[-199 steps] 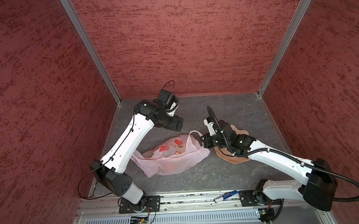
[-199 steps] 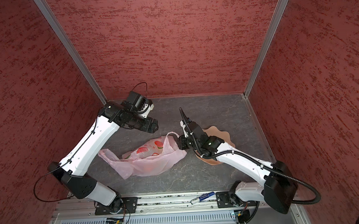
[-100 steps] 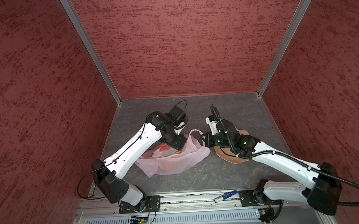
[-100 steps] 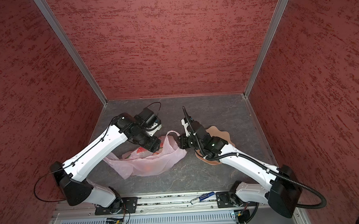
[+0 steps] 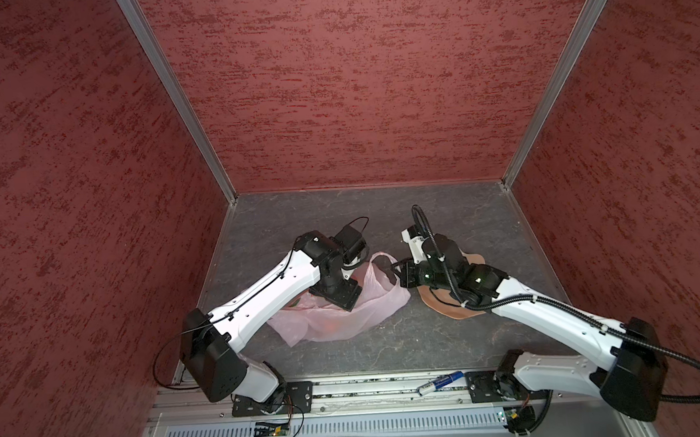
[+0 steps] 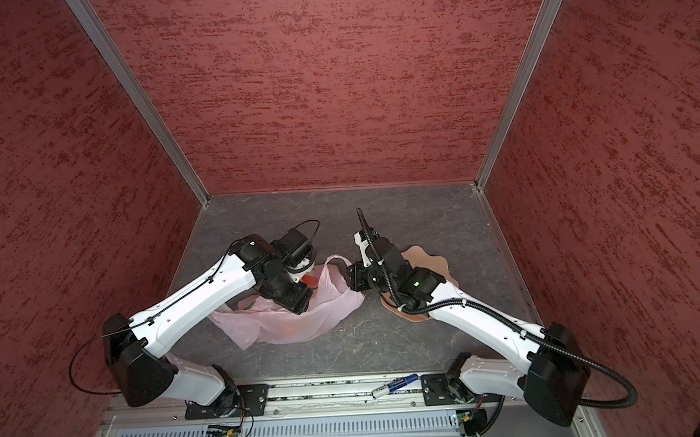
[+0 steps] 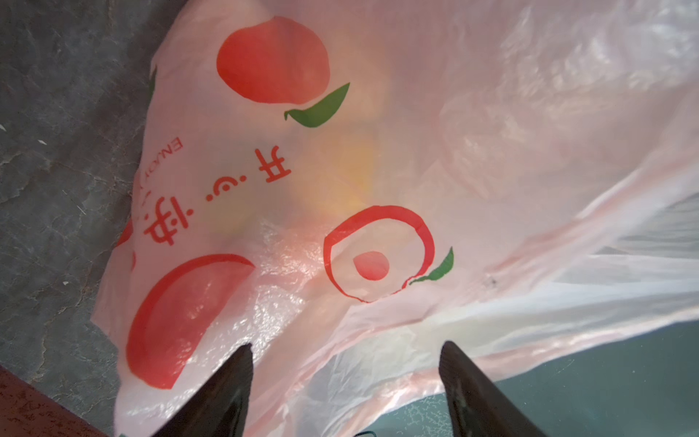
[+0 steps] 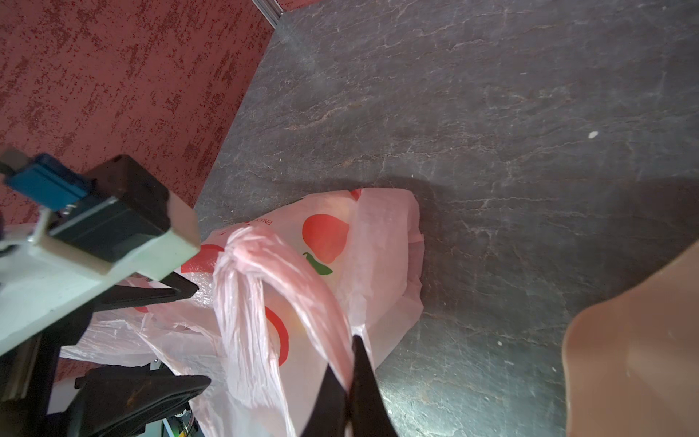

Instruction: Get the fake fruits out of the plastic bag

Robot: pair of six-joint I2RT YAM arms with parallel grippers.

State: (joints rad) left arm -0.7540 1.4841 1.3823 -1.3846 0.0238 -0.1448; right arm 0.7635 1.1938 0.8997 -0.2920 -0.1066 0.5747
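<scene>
Left wrist view: the left gripper (image 7: 347,345) hangs with its jaws wide apart just over the plastic bag (image 7: 472,159), with loose film and the edge of the bag's mouth between the fingers. The fake fruits (image 7: 351,166) show only as yellowish blurs through the printed film, so all of them appear to be inside and none lies out on the worktop (image 5: 381,213).

In the right wrist view the right gripper (image 8: 350,352) is pinched shut on the bag's loop handle (image 8: 287,272) and lifts it. In both top views the bag lies about the middle of the worktop, a little toward its left edge, with the peach bowl (image 5: 449,309) just beside it toward the right edge, partly under the right arm.

The step in hand looks like opening the bag. Next, the left gripper probably needs to catch the mouth's free edge, or go in for a fruit, while the right holds the handle taut.

Count: one bag, one bowl, one handle in view. The fruits cannot be counted.
</scene>
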